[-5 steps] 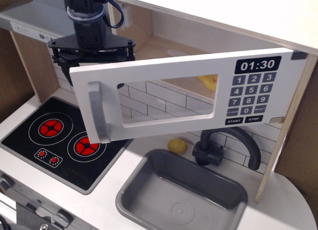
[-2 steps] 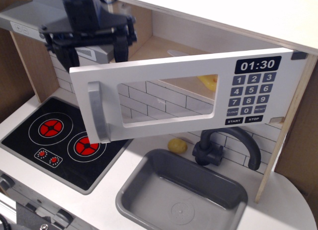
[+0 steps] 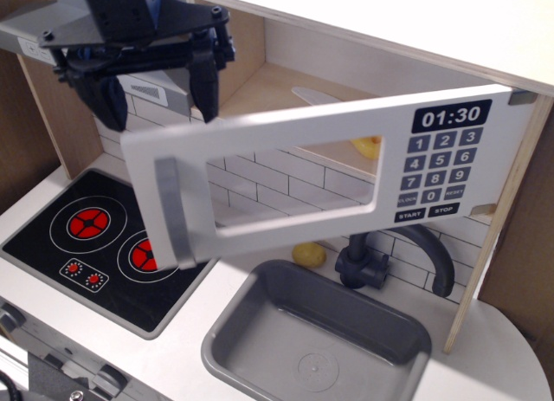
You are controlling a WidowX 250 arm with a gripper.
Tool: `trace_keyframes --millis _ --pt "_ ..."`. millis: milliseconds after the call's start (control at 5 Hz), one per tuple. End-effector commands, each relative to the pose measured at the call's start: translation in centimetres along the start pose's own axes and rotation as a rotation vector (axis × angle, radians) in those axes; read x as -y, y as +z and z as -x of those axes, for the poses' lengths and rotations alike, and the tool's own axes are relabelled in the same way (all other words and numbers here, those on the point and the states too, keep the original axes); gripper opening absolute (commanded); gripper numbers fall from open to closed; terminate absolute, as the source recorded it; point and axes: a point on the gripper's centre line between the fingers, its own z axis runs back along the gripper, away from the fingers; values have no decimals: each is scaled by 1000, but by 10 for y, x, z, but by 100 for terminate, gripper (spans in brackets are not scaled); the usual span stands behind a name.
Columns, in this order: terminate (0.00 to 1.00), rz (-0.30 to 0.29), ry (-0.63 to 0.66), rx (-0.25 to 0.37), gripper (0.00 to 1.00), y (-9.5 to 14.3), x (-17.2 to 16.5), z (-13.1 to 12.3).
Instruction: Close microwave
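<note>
The microwave has its wide white door swung out to the left, hinged at the right, and standing well open. The grey bar handle is at the door's left end. The clock display and keypad are at its right end. My gripper is at the top left, above and behind the door's left end, with its black fingers spread apart and nothing between them. It does not touch the door. A yellow object and a pale utensil lie inside the cavity.
A grey range hood is at the top left behind the gripper. A black stove lies below left, a grey sink in front, with a dark faucet and a small yellow item beside it.
My gripper has moved to the left and nearer the camera, its fingers close to the door's top edge. The door's left end has swung slightly further out towards the camera.
</note>
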Motion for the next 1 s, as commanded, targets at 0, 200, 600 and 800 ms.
trace_keyframes --millis 0,200,600,800 --pt "0 14 -144 -23 100 9 11 46" --pt "0 -41 -165 -50 100 -9 22 65" --pt "0 -119 -92 -30 100 -61 25 59" --pt "0 -124 -35 -29 100 -69 25 40"
